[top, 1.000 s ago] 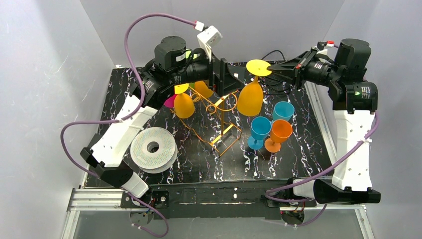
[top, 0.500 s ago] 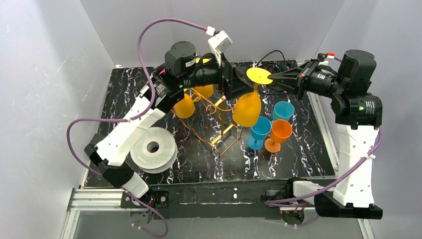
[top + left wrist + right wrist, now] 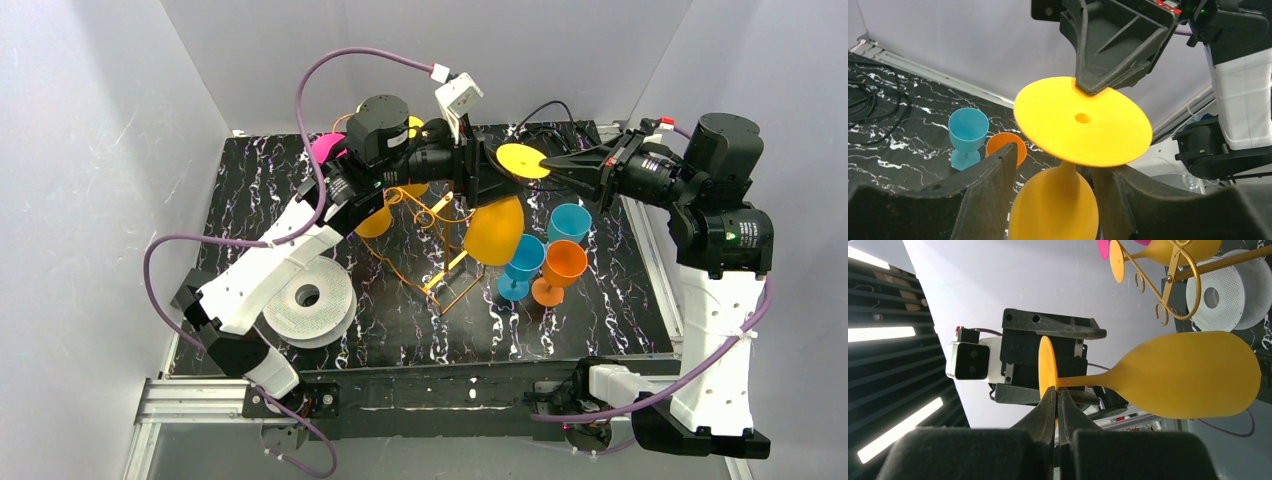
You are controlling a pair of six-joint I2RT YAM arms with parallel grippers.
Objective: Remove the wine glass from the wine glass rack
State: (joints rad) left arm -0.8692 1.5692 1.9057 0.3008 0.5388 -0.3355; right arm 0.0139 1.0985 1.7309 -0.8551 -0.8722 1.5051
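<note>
The yellow wine glass (image 3: 495, 228) was held upside down just beside the rack (image 3: 425, 215), above the tabletop (image 3: 400, 340). Its foot was clamped in the right gripper (image 3: 548, 160), and its stem was straddled by the open left gripper (image 3: 1055, 165).

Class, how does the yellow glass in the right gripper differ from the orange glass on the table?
The yellow glass hangs upside down, its foot pinched by the right gripper; the orange glass stands upright on the table, untouched. The yellow glass is paler than the orange glass. Both are stemmed.
</note>
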